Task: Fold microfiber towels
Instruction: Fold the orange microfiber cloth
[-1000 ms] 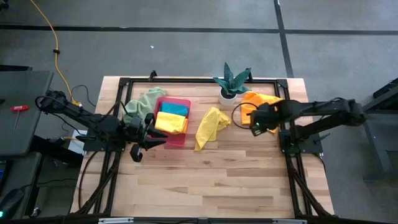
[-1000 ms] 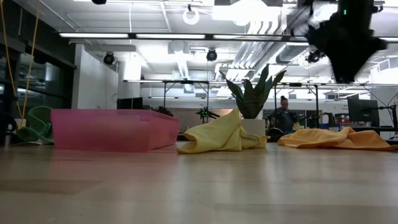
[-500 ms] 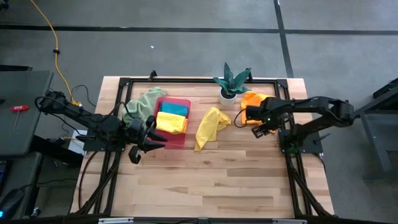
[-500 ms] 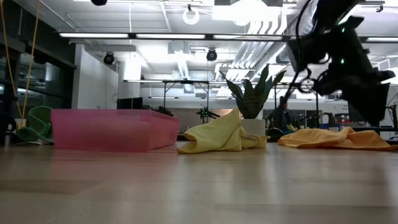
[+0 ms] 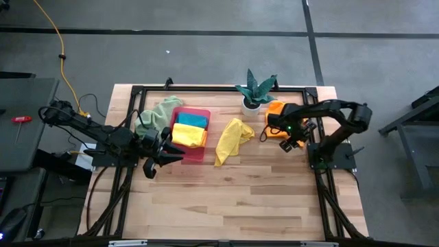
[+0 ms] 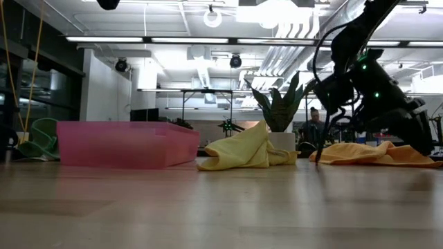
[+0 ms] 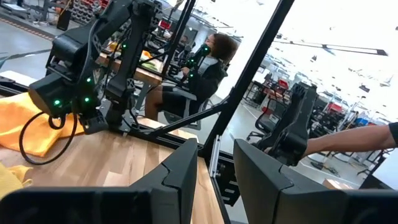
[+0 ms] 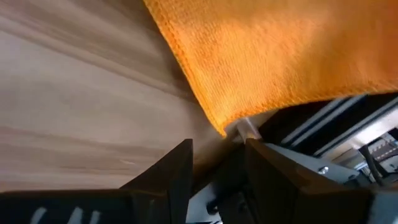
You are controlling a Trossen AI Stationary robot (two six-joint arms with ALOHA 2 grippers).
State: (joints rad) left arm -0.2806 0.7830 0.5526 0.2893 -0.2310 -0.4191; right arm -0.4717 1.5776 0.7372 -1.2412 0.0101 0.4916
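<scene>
An orange towel (image 5: 276, 108) lies spread at the table's far right, its near edge under my right gripper (image 5: 287, 140). In the right wrist view the gripper (image 8: 217, 171) is open and slants down just short of the towel's corner (image 8: 221, 127), with nothing between its fingers. A crumpled yellow towel (image 5: 232, 139) lies mid-table. A pink tray (image 5: 199, 154) holds a folded teal towel (image 5: 191, 119) and a folded yellow towel (image 5: 188, 135). A pale green towel (image 5: 159, 113) lies bunched to the left of the tray. My left gripper (image 5: 175, 152) hovers open and level near the tray's near left corner.
A potted plant (image 5: 255, 92) stands at the far edge between the yellow and orange towels. A black metal frame (image 5: 312, 89) runs around the table, and its rail (image 8: 323, 143) lies close to the orange towel's corner. Bare wood fills the table's near half. A seated person (image 7: 208, 62) shows beyond the table.
My right gripper has come down from well above the table to just over the orange towel's near edge, tipping from a shallow slant to point steeply downward as its arm folded in. The towels and my left gripper have stayed where they were.
</scene>
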